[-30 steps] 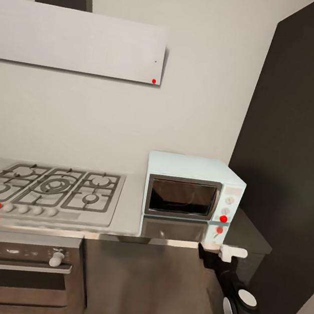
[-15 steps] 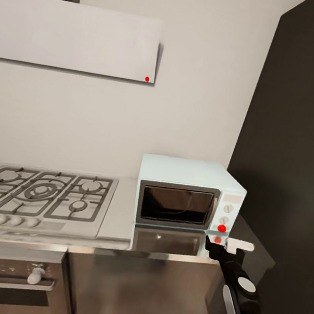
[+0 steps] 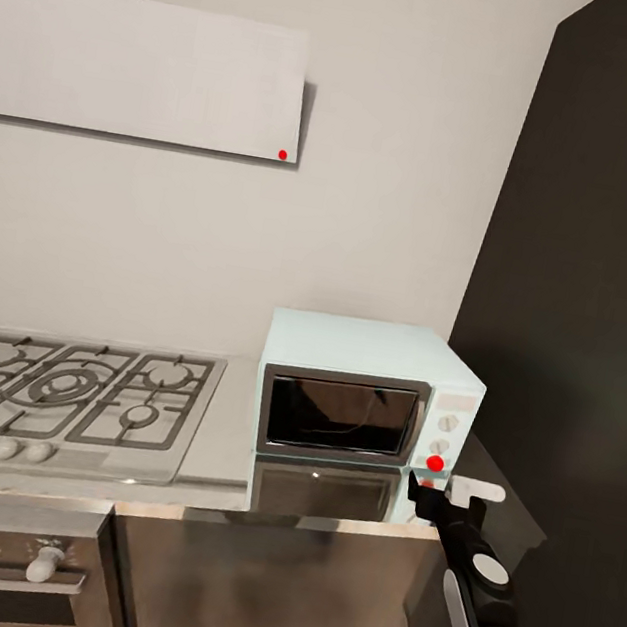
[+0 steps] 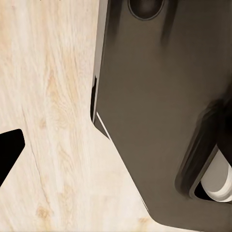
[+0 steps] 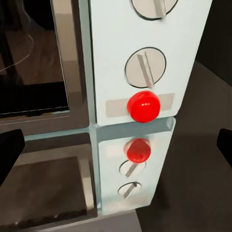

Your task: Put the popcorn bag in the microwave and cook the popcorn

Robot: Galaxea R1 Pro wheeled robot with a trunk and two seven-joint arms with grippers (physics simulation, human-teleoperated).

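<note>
— Where is the popcorn bag?

— I cannot tell from here. I'd judge it light and soft, apt to crumple and spill, so I'd pinch it gently near the mouth and keep it upright.

— And the microwave?

— The microwave stands on the grey tabletop, at its right end, beside the tall dark cabinet and just to the right of the steel hob. It is a pale blue box with rounded edges. Its dark glass door is framed in steel trim and looks shut. I see no handle, so I guess the door's edge by the control strip is the place to pull. It's a stiff, smooth panel that may slip under hard fingers.

— What's on the strip?

— There are white round knobs with raised bars, and a glossy red dot below them. The tabletop is so polished that it mirrors them.

— Your fingers?

— My right fingers are spread wide apart and hold nothing. They point at that control strip, close in front of it, low at the tabletop's edge. Of my left fingers I see one dark tip over the pale wooden floor. I cannot tell whether they are apart or together.

— What's further out?

— A flat white hood is on the grey wall, and a steel oven sits under the hob.
</note>
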